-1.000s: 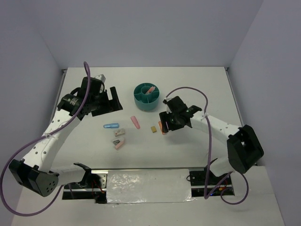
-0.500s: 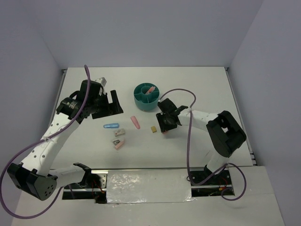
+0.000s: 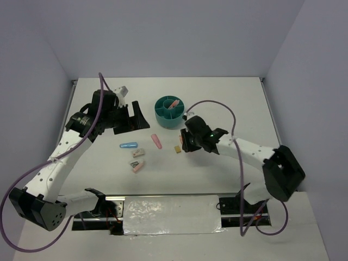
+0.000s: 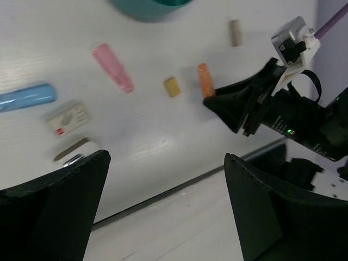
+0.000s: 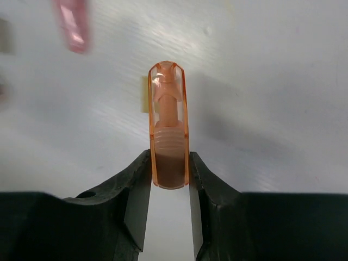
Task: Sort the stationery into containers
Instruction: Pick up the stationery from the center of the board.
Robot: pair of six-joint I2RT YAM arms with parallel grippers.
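Note:
My right gripper [image 5: 169, 163] is shut on the orange capsule [image 5: 168, 125], its fingers pressing both sides of the capsule's near end. From above, that gripper [image 3: 185, 142] is low over the table just right of the tan block [image 3: 177, 148]. My left gripper [image 3: 133, 117] hangs open and empty left of the teal tub [image 3: 169, 111], which holds a pink piece. On the table lie a pink capsule [image 3: 156, 141], a light-blue capsule [image 3: 128, 145], a pink-white block [image 3: 139, 153], a grey block [image 3: 134, 162] and a pink piece [image 3: 138, 168].
The left wrist view shows another grey block [image 4: 235, 32] beyond the orange capsule [image 4: 205, 79], near the tub [image 4: 147, 6]. The table's near edge with a metal rail [image 3: 171, 209] runs between the arm bases. Purple cables loop off both arms.
The right gripper's jaws have closed onto the orange capsule, and that arm has shifted a little. The left gripper has drifted slightly right toward the tub, still open.

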